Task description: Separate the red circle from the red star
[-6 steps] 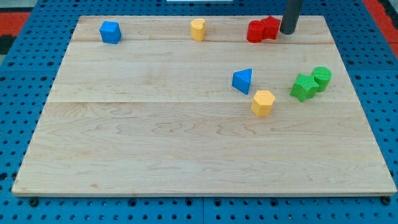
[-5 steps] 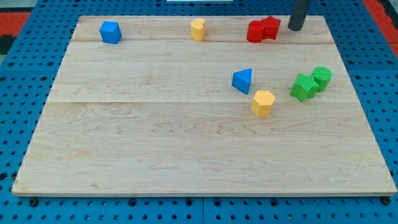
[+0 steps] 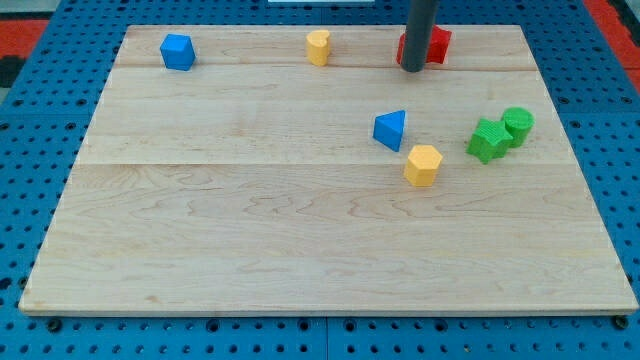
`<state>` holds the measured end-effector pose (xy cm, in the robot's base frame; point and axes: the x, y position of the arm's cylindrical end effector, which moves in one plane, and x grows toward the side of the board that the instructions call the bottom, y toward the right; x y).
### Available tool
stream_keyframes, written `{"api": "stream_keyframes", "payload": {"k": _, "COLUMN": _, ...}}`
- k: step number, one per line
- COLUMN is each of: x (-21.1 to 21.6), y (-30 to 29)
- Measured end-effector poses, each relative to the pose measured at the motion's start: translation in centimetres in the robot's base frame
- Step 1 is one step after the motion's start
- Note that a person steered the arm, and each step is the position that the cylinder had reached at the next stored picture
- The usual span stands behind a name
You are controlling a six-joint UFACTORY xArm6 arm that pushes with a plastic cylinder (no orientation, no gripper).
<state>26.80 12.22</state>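
Blue pegboard with rows of holes surrounds a pale wooden counter (image 3: 300,240) made of long planks, which fills most of the view. No claw shows anywhere: the arm ends in a straight dark rod (image 3: 420,30) that comes down from the view's top, and my tip (image 3: 411,70) rests on the wood near the counter's top edge, right of centre.

The rod stands in front of the two red blocks and hides much of them. The red circle (image 3: 402,48) shows only as a thin red sliver at the rod's left side, so its round shape cannot be made out here. The red star (image 3: 438,42) shows at the rod's right side, with one notched edge visible. Whether the two red blocks touch behind the rod cannot be told. My tip sits just below them, in front of the red circle.

At the view's right, a green star-like block (image 3: 487,139) touches a green cylinder (image 3: 518,124). Near the middle right, a blue triangle (image 3: 391,129) lies just beside a yellow hexagon (image 3: 423,164), which sits lower and to its right. Along the top edge, a yellow block (image 3: 318,46) with a rounded side stands left of the rod, and a blue block (image 3: 177,51) sits well apart near the top left corner
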Motion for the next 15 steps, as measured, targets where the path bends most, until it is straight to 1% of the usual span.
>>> {"api": "stream_keyframes", "payload": {"k": 1, "x": -0.3, "y": 1.4}}
{"api": "stream_keyframes", "payload": {"k": 2, "x": 1.7, "y": -4.0}}
{"api": "stream_keyframes", "payload": {"k": 3, "x": -4.4, "y": -4.8}}
{"api": "stream_keyframes", "payload": {"k": 4, "x": -7.4, "y": -4.5}}
{"api": "stream_keyframes", "payload": {"k": 5, "x": -6.3, "y": -1.1}}
{"api": "stream_keyframes", "payload": {"k": 6, "x": -3.7, "y": 1.2}}
{"api": "stream_keyframes", "payload": {"k": 8, "x": 1.3, "y": 1.9}}
{"api": "stream_keyframes", "payload": {"k": 12, "x": 4.7, "y": 1.9}}
{"api": "stream_keyframes", "payload": {"k": 13, "x": 5.2, "y": 3.8}}
{"api": "stream_keyframes", "payload": {"k": 14, "x": 5.9, "y": 7.0}}
{"api": "stream_keyframes", "payload": {"k": 15, "x": 8.1, "y": 7.0}}
